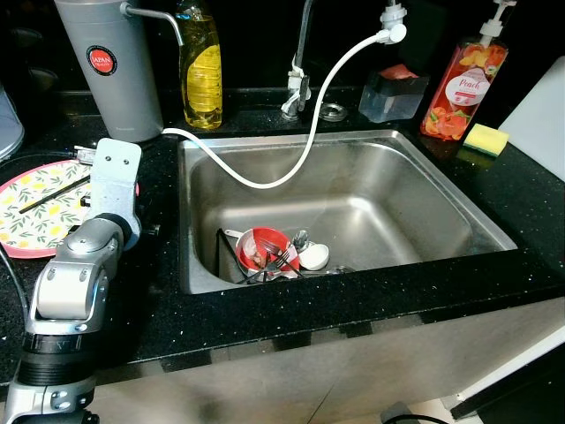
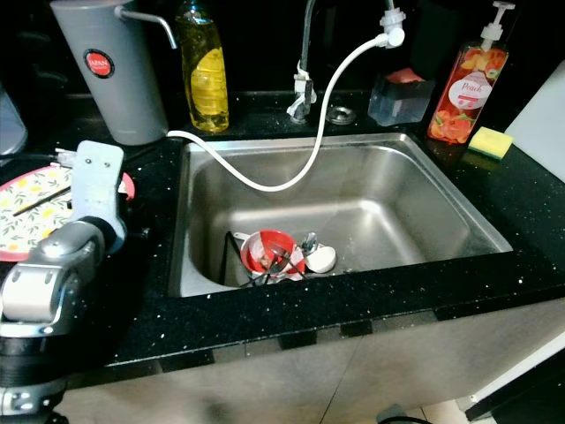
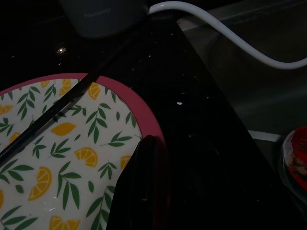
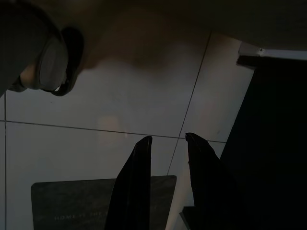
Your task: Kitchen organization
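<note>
Dishes are gathered at the near left corner of the steel sink (image 1: pixel 424 190): a red bowl (image 1: pixel 262 250), a fork (image 1: pixel 281 259) and a white cup (image 1: pixel 314 257). Left of the sink, a lemon-patterned plate (image 1: pixel 35 208) with a pink rim is seen on the black counter (image 1: pixel 159 291), a dark chopstick (image 3: pixel 45 122) laid across it. The left gripper (image 3: pixel 144 191) is held at the plate's rim, its fingers slightly parted. The right gripper (image 4: pixel 168 163), narrowly parted, is hung over the tiled floor (image 4: pixel 120 105).
</note>
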You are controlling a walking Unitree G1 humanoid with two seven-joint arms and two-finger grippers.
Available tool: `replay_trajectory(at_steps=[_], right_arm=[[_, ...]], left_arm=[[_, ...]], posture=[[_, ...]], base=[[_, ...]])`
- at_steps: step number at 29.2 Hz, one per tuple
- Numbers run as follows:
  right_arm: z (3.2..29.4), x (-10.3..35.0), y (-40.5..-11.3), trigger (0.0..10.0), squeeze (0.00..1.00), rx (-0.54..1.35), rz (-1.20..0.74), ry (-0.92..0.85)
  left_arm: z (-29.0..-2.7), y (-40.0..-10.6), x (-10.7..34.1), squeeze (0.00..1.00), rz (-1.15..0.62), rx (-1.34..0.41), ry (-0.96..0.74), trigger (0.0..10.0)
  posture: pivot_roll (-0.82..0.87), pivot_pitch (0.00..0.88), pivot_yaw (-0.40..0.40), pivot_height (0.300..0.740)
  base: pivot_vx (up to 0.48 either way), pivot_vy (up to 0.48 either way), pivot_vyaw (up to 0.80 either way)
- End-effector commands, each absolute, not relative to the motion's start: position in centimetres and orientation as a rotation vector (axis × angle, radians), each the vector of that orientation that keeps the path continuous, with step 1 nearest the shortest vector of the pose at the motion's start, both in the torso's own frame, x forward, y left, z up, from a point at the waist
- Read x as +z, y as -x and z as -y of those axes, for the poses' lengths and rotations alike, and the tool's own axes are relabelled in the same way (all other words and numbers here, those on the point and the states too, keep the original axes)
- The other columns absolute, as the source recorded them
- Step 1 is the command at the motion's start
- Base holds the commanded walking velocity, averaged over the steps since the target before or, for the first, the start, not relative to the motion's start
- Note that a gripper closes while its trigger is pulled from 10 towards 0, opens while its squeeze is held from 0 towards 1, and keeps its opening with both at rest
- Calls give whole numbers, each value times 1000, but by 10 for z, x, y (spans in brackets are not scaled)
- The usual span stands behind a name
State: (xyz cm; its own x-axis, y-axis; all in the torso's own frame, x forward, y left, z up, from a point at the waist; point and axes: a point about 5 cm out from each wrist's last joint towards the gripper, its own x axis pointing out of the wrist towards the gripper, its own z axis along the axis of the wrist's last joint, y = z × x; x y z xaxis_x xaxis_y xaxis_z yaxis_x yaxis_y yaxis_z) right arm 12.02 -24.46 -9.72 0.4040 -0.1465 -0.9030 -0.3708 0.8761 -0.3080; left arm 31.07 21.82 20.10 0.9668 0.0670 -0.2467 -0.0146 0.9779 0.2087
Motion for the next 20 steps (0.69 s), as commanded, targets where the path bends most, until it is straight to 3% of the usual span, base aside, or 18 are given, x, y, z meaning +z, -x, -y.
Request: replay_trajectory(at_steps=[1, 20], right_arm=[[245, -97, -120, 10000, 0, 143, -1160, 508], [252, -95, -120, 10000, 0, 131, -1159, 506]], left_arm=[[-215, -309, 199, 0, -264, 35, -212, 10000], [-211, -304, 197, 0, -269, 27, -197, 10000]], posture=[[94, 0, -56, 740], [99, 0, -64, 740]], base=[[0, 0, 0], [0, 0, 0]])
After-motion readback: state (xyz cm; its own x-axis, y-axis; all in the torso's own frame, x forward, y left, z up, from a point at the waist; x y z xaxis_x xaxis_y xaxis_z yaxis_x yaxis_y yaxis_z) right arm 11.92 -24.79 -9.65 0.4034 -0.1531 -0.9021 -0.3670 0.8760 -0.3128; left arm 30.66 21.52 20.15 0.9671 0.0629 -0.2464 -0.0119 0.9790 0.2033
